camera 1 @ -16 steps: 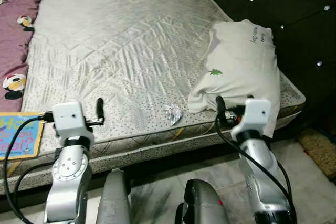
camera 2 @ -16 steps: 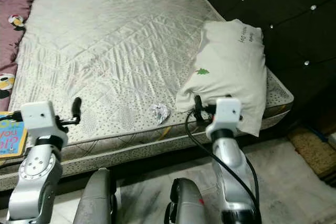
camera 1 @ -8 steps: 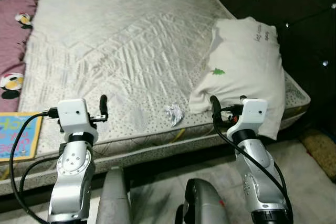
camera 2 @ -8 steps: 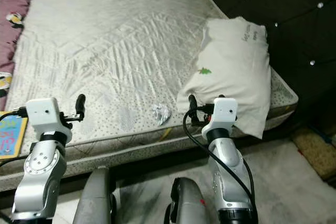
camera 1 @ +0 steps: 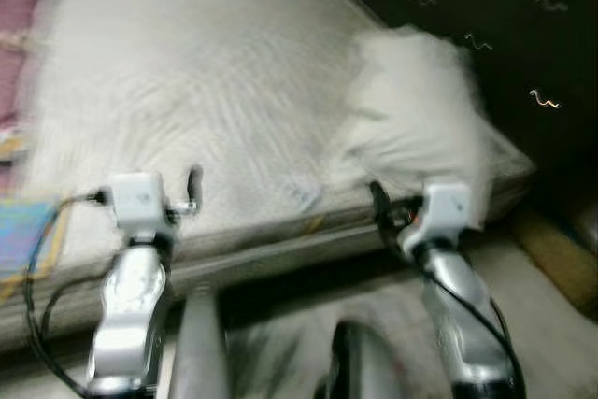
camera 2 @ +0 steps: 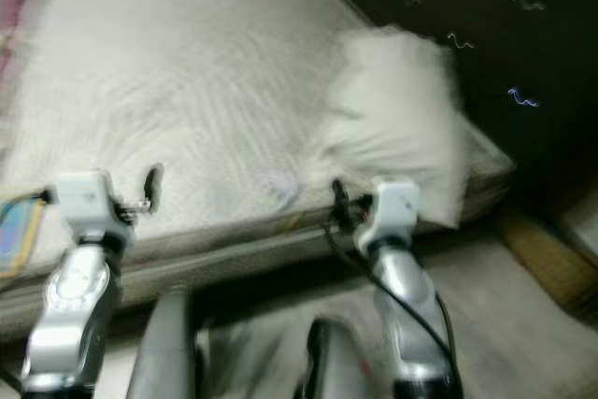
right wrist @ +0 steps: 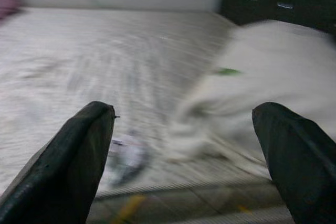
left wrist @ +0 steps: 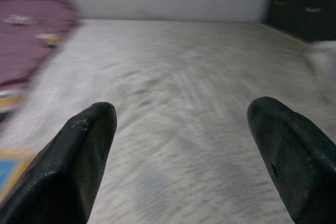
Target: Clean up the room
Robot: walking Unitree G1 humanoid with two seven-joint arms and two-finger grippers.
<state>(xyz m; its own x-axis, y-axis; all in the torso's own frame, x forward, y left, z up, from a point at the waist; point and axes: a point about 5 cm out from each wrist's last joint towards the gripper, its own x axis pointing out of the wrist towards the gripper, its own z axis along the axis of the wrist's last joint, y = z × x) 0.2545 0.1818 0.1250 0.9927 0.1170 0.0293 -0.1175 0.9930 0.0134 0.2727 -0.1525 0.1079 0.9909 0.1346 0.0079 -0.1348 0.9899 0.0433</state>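
Note:
The eye views are blurred by motion. A small crumpled silvery wrapper (camera 1: 306,195) lies on the bare mattress (camera 1: 187,91) close to its front edge. A white pillow (camera 1: 416,123) leans at the bed's right end against the dark headboard. My right gripper (right wrist: 184,110) is open, held at the bed's front edge between the wrapper (right wrist: 126,158) and the pillow (right wrist: 273,77). My left gripper (left wrist: 181,108) is also open, empty, and raised over the front edge further left.
A colourful book (camera 1: 23,231) lies at the mattress's left front corner, with a pink blanket (left wrist: 31,40) beyond it. The dark tufted headboard (camera 1: 467,7) walls off the right side. Pale floor (camera 1: 542,324) runs beside the bed.
The whole picture has shifted a little and gone blurry, so the camera is moving. Both arms keep the same raised pose with fingers apart.

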